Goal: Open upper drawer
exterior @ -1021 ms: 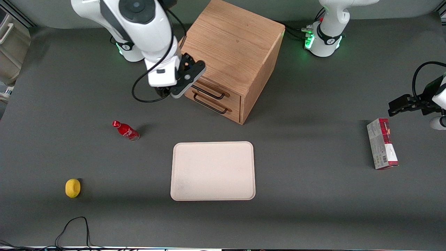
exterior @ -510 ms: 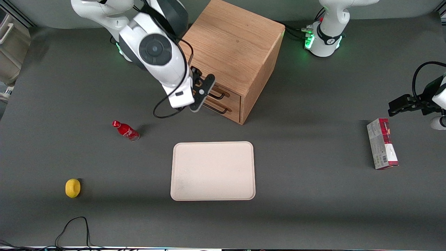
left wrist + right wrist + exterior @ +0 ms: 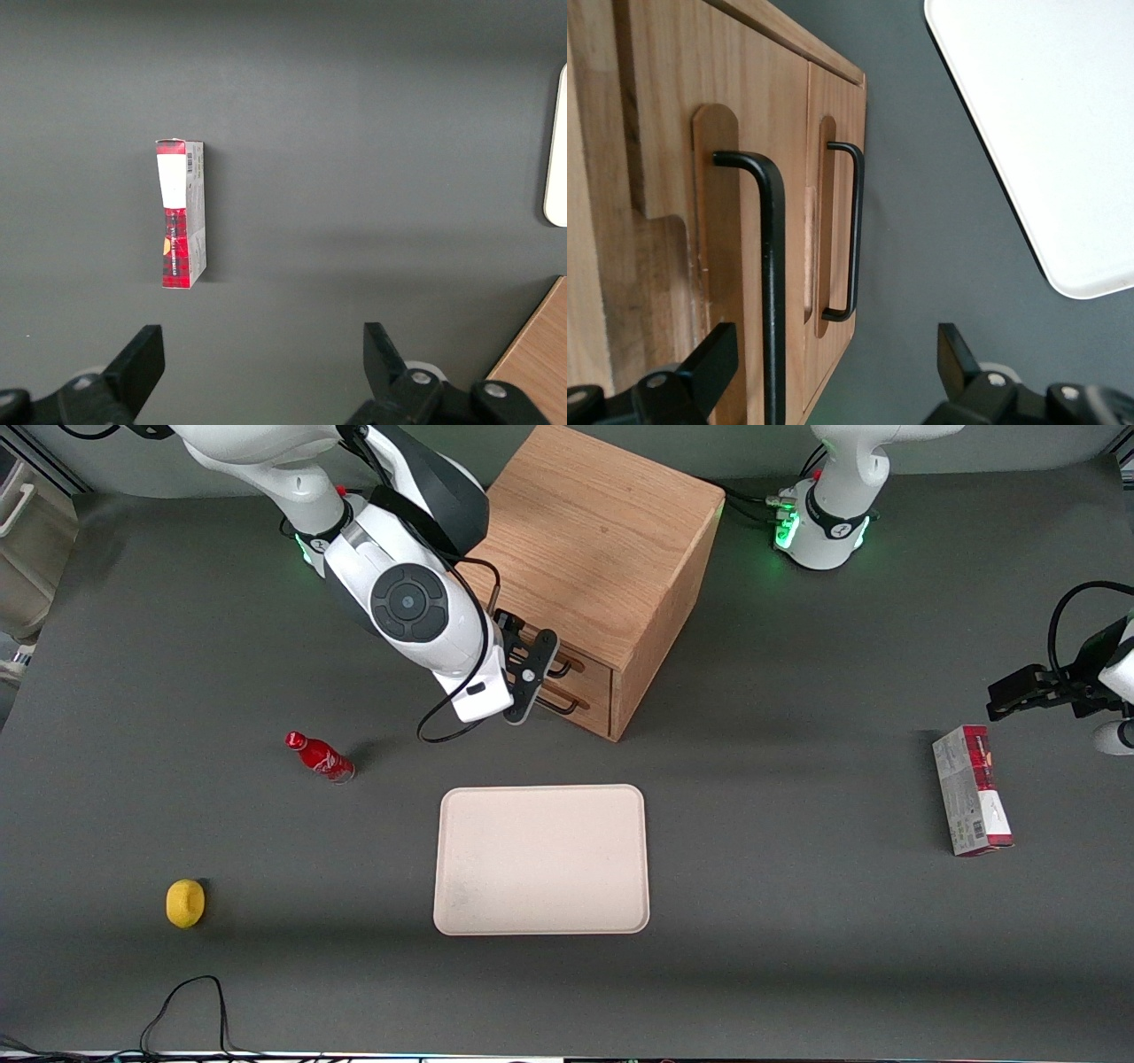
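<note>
A dark grey mat covers the table [image 3: 797, 974], with a wooden cabinet [image 3: 602, 540] standing at the upper middle of the front view. The working arm reaches down from the upper left of that frame, its wrist tilted toward the cabinet's front, and the gripper [image 3: 530, 676] hangs just in front of the two drawer faces. Its fingers [image 3: 709, 367] are spread wide, grasping nothing. The upper drawer [image 3: 735, 257] is closed, its black handle [image 3: 772, 292] between the spread fingers in the wrist view; the lower drawer [image 3: 837, 177] is closed too. A pale tray [image 3: 541, 859] lies nearer the camera than the cabinet. A red bottle [image 3: 320, 756] and a yellow object [image 3: 185, 903] lie toward the working arm's end, and a red and grey box [image 3: 971, 789] toward the parked arm's end.
</note>
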You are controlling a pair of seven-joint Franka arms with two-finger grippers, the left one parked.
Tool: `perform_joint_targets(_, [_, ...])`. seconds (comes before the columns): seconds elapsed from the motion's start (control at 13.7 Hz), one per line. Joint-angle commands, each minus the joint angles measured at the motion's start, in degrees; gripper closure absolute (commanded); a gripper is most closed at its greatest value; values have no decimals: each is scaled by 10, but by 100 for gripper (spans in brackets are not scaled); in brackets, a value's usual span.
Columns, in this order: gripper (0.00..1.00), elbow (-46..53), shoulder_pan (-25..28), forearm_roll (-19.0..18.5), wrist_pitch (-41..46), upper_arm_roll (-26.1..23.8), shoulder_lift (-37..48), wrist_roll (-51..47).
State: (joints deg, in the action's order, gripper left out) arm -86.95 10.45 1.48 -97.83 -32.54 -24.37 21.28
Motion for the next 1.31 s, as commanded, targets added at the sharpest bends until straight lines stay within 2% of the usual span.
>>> perform_joint_targets(0.0, [0, 13, 9, 19, 1, -1, -16, 14])
perform_joint_targets(0.36, [0, -14, 10, 15, -46, -1, -33, 15])
perform_joint_targets(1.09, [0, -2, 4, -3, -66, 5, -54, 18])
perform_joint_targets(1.24, [0, 12, 2, -37, -66, 7, -55, 16])
